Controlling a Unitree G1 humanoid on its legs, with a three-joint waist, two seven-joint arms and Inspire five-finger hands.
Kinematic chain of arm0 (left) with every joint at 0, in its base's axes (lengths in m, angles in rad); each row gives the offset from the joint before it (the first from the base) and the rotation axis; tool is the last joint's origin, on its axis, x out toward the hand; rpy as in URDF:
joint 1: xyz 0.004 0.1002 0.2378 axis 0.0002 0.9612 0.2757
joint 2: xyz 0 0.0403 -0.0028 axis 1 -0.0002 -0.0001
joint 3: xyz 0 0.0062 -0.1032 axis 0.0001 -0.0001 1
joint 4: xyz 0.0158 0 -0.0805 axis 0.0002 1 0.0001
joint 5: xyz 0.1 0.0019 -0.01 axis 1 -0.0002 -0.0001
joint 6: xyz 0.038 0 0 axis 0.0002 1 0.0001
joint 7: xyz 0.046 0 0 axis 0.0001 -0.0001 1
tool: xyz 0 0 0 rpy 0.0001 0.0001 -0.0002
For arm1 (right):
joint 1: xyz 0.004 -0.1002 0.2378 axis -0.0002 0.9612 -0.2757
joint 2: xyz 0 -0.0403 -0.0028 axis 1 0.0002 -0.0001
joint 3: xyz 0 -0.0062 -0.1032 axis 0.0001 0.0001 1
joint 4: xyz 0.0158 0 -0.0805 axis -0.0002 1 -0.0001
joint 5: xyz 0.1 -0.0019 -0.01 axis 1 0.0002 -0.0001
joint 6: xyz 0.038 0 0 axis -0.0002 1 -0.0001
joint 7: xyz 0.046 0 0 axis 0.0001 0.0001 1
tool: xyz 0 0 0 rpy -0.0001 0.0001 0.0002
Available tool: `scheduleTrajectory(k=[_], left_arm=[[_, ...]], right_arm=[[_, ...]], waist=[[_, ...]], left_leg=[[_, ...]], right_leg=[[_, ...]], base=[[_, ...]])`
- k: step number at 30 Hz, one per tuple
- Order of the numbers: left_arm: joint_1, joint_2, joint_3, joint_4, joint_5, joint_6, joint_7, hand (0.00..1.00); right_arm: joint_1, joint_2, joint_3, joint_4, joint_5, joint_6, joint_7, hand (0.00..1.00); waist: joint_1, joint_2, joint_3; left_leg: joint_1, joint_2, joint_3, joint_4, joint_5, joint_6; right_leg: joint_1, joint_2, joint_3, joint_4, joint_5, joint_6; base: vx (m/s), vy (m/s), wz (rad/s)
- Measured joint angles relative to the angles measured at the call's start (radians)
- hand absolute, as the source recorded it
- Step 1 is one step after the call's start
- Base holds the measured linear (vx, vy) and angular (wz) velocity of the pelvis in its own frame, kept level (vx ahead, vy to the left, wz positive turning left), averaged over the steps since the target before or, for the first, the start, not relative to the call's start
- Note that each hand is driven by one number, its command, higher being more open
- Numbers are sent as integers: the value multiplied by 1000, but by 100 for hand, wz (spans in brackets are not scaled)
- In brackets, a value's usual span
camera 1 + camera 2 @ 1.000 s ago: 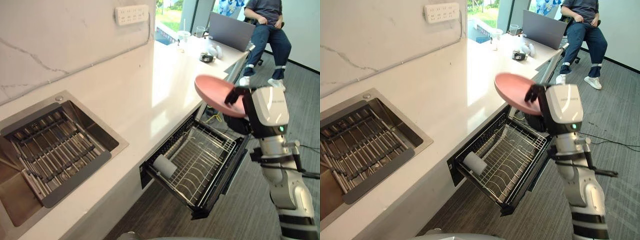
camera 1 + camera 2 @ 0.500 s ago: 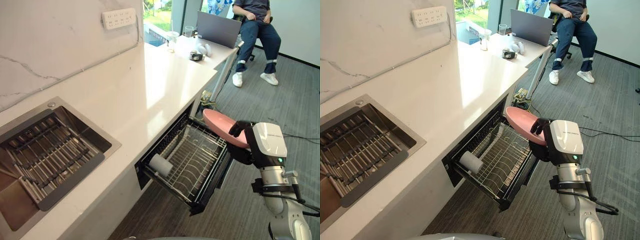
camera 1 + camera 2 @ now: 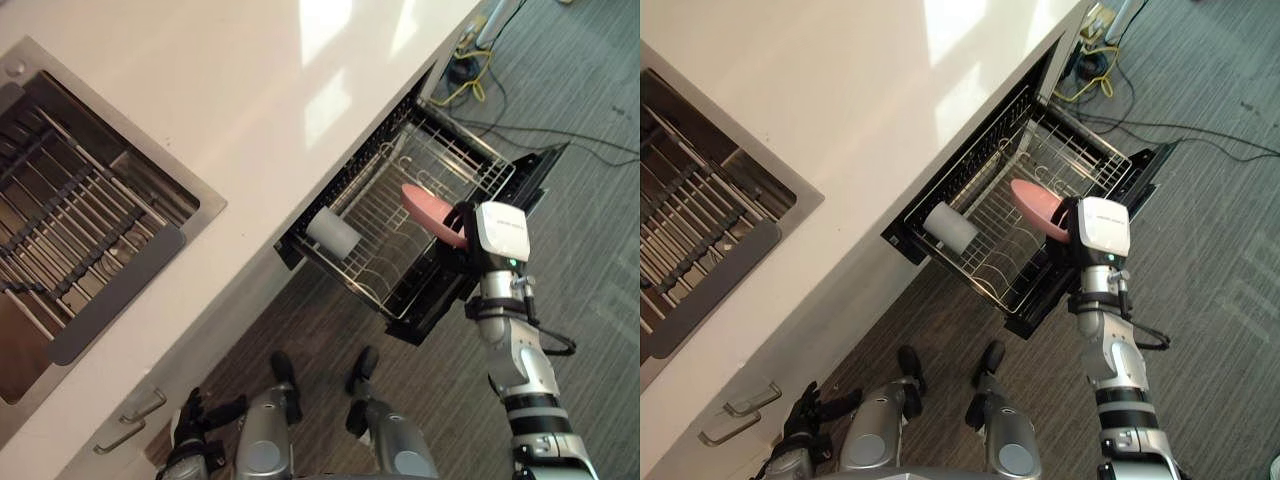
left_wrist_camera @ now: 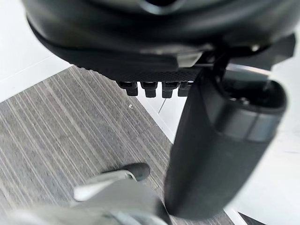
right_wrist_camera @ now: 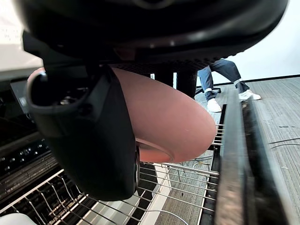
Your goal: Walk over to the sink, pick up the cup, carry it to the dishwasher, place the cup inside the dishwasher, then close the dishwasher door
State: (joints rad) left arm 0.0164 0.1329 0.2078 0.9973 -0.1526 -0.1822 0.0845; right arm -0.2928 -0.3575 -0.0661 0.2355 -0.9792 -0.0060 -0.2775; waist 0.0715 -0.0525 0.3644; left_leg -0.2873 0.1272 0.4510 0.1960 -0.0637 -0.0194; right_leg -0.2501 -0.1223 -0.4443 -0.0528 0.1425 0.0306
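Observation:
My right hand (image 3: 461,222) is shut on a pink plate (image 3: 428,212), thumb on one face and fingers on the other in the right wrist view, where the plate (image 5: 168,117) hangs tilted just above the wires. It hovers over the outer end of the pulled-out dishwasher rack (image 3: 372,262). A white cup (image 3: 332,232) lies on its side at the rack's inner corner, apart from the plate. The dark dishwasher front stands upright at the rack's outer end. My left hand (image 3: 188,441) hangs low by my side with relaxed fingers (image 4: 153,88), holding nothing.
The steel sink (image 3: 170,195) with a dark slatted drainer (image 3: 70,225) is set in the white counter (image 3: 300,90) to the left. Cabinet drawer handles (image 3: 135,420) show below it. Yellow and black cables (image 3: 470,65) lie on the grey carpet beyond the dishwasher.
The camera has tilted steeply down. My right hand has brought the pink plate from counter height down to just above the rack's outer end. The white cup has stayed put.

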Motion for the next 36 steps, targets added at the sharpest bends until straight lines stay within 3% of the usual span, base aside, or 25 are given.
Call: scheduleTrajectory(k=[6,7,19,25,30,36], left_arm=[[-78,-10,-45,-34,-26,1,0,100],[-90,-19,-59,-39,-36,2,1,100],[-96,-33,-79,-54,-63,30,-28,100],[-67,-54,-78,-57,-48,50,-41,100],[-3,-65,-76,-55,26,54,-19,100],[39,-84,-56,-43,105,55,19,100]], right_arm=[[-135,-34,84,126,42,50,14,0],[-155,-34,98,163,57,68,16,100],[-207,-51,106,223,274,152,-24,100],[-47,43,3,-26,472,180,-54,100],[110,135,-87,-123,634,176,-33,100],[243,198,-242,-197,689,174,-49,100]], waist=[[15,6,39],[19,13,44],[22,33,55],[19,44,44],[-12,53,-43],[-44,51,-118]], left_leg=[[-39,-21,-2,1,2,17],[-42,-26,-7,1,2,19],[-35,-38,-28,1,3,28],[60,-44,-14,-32,3,28],[133,-44,2,-72,1,22],[220,-44,15,-115,-1,10]], right_leg=[[-28,-16,-4,-22,25,7],[-29,-20,-6,-22,27,10],[-9,-30,-24,-31,32,10],[65,-31,-18,-32,21,18],[112,-23,-7,-32,-3,22],[176,-14,3,-32,-18,31]], base=[[5,86,4],[18,81,7],[6,59,5],[22,69,-7],[51,38,-10],[53,41,-8]])
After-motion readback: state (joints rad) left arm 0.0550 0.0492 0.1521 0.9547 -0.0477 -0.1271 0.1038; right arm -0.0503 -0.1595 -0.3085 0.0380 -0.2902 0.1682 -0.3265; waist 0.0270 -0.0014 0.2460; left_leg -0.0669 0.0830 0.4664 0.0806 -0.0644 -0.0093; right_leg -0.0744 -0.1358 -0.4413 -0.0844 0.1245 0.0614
